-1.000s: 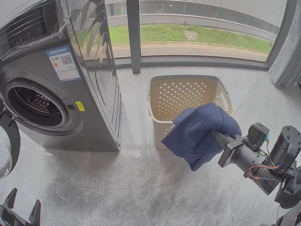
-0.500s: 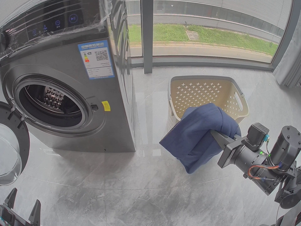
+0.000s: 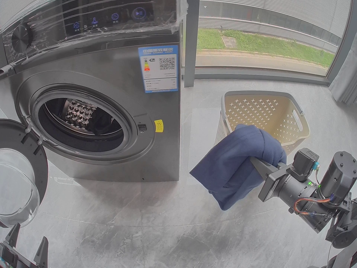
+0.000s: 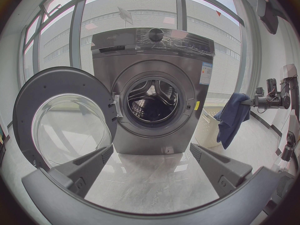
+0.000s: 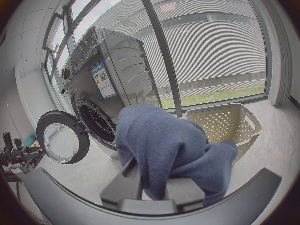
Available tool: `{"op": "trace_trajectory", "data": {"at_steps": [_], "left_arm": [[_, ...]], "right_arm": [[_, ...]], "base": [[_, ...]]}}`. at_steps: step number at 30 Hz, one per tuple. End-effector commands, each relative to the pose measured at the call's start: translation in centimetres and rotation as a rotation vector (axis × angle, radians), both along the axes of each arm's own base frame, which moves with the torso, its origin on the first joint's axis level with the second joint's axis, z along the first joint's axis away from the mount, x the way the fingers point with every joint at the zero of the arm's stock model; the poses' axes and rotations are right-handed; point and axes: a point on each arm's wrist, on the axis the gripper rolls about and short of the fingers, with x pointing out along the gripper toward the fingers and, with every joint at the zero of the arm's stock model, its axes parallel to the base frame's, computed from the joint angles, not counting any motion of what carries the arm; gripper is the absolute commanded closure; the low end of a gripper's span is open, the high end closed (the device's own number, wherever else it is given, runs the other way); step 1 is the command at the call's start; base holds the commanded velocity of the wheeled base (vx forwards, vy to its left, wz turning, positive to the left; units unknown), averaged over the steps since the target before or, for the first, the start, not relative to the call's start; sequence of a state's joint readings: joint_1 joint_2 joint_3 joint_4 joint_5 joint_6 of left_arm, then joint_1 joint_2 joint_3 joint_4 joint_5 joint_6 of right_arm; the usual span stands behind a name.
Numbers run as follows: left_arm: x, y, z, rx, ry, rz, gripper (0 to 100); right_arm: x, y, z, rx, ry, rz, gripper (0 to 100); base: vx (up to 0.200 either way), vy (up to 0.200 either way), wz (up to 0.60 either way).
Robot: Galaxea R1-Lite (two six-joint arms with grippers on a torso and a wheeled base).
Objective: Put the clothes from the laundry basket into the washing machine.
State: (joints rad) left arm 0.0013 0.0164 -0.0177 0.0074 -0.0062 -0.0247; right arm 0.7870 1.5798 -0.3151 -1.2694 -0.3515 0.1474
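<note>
A dark blue garment (image 3: 236, 162) hangs above the floor, with my right gripper (image 3: 260, 164) shut on it; it drapes over the fingers (image 5: 181, 189) in the right wrist view. Just behind it stands the beige laundry basket (image 3: 297, 110), and its inside looks bare. The grey washing machine (image 3: 111, 53) stands to the left with its round door (image 3: 18, 168) swung open. A dark item (image 3: 102, 121) lies inside the drum (image 4: 153, 102). My left gripper (image 3: 26, 244) is low at the near left, open and holding nothing, its fingers (image 4: 218, 169) spread in front of the machine.
Tall windows and a grey window post (image 3: 191, 34) stand behind the machine and basket. A curtain (image 3: 346, 82) hangs at the far right. The grey tiled floor (image 3: 148, 224) stretches between me and the machine.
The whole head view has swung left, so the machine now faces me and the basket sits further right. Both arms keep their places in the picture, the garment still held.
</note>
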Motion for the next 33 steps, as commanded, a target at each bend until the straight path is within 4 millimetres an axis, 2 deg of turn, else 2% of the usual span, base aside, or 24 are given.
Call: {"op": "trace_trajectory", "data": {"at_steps": [1,14,22,33], "left_arm": [[0.05,0.0,-0.42,0.0,0.008,0.0,0],[0.05,0.0,-0.42,-0.001,0.008,0.0,0],[0.05,0.0,-0.42,-0.001,0.008,0.0,0],[0.05,0.0,-0.42,-0.001,0.008,-0.001,0]], "right_arm": [[0.04,0.08,0.06,0.002,-0.002,0.002,100],[0.07,0.11,0.14,0.005,-0.005,0.002,100],[0.1,0.15,0.21,0.007,-0.008,0.003,100],[0.13,0.24,0.35,0.012,-0.012,0.005,100]], "base": [[-0.2,0.0,0.0],[-0.2,0.0,0.0],[0.0,0.0,0.0],[0.0,0.2,0.0]]}}
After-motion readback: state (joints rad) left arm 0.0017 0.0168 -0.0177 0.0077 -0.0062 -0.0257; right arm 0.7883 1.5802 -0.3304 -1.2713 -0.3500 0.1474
